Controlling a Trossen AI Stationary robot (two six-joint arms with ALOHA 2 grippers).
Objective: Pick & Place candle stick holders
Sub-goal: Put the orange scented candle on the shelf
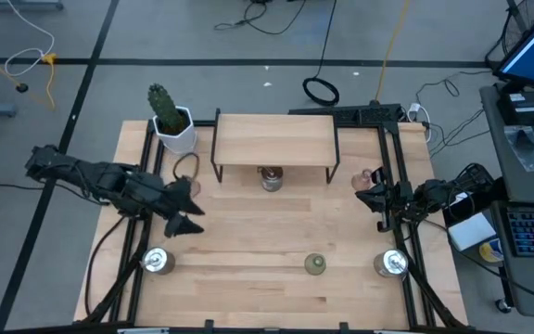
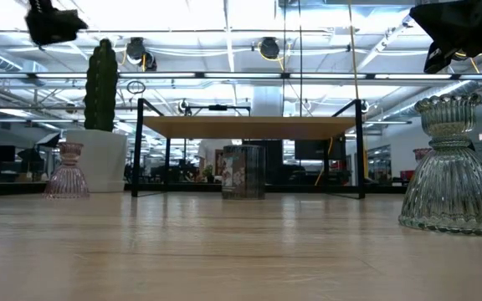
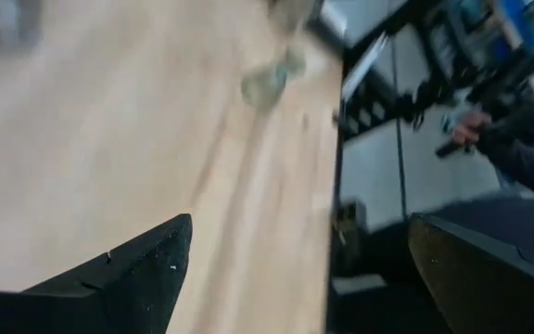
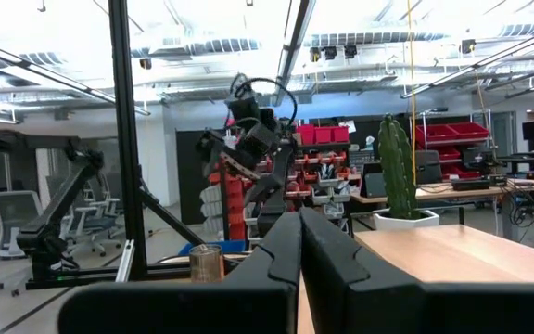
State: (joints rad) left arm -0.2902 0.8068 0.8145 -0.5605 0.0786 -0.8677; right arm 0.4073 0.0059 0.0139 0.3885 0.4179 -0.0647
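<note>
Six candle stick holders are scattered over the bench (image 1: 248, 237), and the nearest to the left claw is the pinkish glass holder (image 1: 196, 183) at the back left, beside the potted cactus (image 1: 168, 115). Seen from above, it stands upright at about twelve o'clock from the left claw (image 1: 189, 206), near but not touching, its long axis vertical. That claw hangs above the bench with fingers spread wide and empty. A silvery metal holder (image 1: 157, 261) sits at about seven o'clock from it, at the front left corner. The left arm looks plainly the nearer one for either pick.

Across the bench, the second pinkish glass holder (image 1: 369, 178) stands at about eleven o'clock from the right claw (image 1: 385, 199), which waits at the right edge with fingers pressed together. More holders lie outward: an olive-green one (image 1: 315, 264) front centre, a silvery one (image 1: 391, 264) front right, another (image 1: 271, 178) under the small wooden shelf (image 1: 274, 138).

From bench height, the ribbed, flared bodies of the glass holders (image 2: 68, 170) show clearly, which the overhead camera flattens; only the overhead view gives their bearing from each claw.
</note>
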